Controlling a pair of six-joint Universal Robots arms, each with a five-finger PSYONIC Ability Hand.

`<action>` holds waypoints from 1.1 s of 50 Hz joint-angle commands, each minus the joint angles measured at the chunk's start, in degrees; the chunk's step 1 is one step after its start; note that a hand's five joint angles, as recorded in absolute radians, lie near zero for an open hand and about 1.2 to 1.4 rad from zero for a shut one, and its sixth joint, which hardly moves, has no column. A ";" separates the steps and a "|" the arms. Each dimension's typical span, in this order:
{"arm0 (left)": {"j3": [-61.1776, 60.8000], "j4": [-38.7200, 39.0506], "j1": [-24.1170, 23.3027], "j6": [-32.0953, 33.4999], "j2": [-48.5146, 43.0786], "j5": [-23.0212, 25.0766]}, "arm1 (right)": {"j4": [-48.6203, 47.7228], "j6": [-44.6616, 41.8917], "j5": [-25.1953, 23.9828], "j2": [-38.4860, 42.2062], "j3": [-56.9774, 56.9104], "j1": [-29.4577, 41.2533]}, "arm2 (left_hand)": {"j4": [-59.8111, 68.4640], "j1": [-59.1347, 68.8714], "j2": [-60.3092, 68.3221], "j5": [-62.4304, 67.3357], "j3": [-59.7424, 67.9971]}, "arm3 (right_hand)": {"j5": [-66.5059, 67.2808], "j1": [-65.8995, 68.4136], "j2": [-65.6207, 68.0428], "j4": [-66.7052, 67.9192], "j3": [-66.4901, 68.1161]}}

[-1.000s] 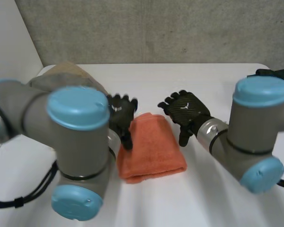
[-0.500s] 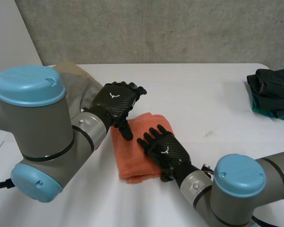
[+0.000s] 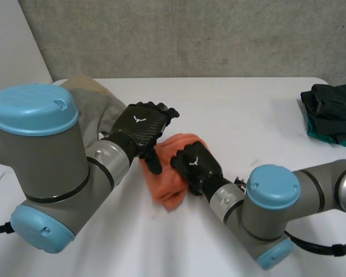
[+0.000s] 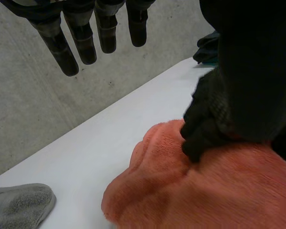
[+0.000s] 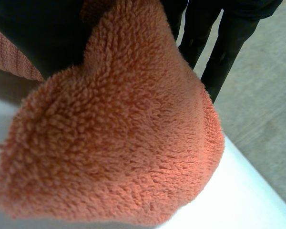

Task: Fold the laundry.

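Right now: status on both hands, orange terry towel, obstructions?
Left hand open, beside the orange terry towel. Right hand shut on it, towel bunched. Grey cloth and dark green garments lie apart, nothing blocking.

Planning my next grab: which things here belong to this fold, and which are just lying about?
In the job: orange fluffy towel, gripped by the right hand; left hand, open beside it.
Lying about: grey-beige cloth at the white table's left edge; dark green clothes pile at its right edge.

The right hand (image 3: 195,166) covers part of the orange towel (image 3: 164,191); left arm (image 3: 52,156) hides part of the grey cloth (image 3: 98,107)
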 commanded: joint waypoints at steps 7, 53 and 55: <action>0.86 0.23 0.16 0.00 2.60 0.11 | 3.26 0.68 0.22 -2.48 -8.67 -5.40 | -0.01 0.92 -0.59 0.03 -1.10 | 21.48 25.91 16.60 13.19 15.49; -0.45 6.65 -7.92 0.35 4.09 6.53 | -6.32 16.24 -27.72 28.37 -47.27 -58.05 | -2.70 -1.77 -3.28 -2.66 -3.79 | 21.48 25.91 16.60 13.19 15.49; -0.54 6.65 -7.92 0.35 4.18 6.53 | -6.32 16.06 -27.55 26.53 -45.52 -57.97 | -2.70 -1.77 -3.28 -2.66 -3.79 | 12.88 17.31 8.00 4.59 6.89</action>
